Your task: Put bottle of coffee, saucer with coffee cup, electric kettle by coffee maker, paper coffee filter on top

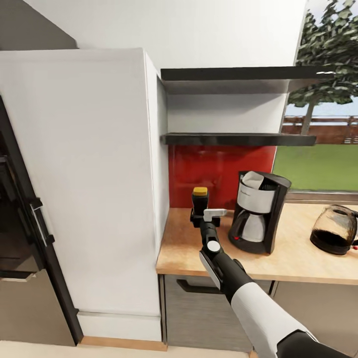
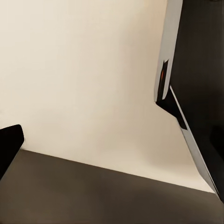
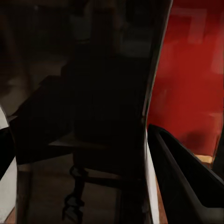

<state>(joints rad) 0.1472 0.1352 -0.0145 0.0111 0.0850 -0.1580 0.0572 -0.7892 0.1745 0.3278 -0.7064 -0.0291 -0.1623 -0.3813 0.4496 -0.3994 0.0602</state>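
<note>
- Right claw (image 1: 203, 215) clamped on bottle of coffee (image 1: 200, 200), upright, low over worktop (image 1: 189, 248).
- Coffee maker (image 1: 257, 218) near, at 3 o'clock from bottle.
- Left claw state: cannot tell.

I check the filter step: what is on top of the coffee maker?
A white paper filter sits in the open top of the coffee maker. Its lower part is hidden inside the machine.

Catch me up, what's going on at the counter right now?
The right end effector is closed around the small dark bottle with a yellow-brown cap, holding it low over the light wood countertop, left of the tall black coffee maker. A white paper filter sits on top of that machine. The rounded glass kettle stands further right.
</note>
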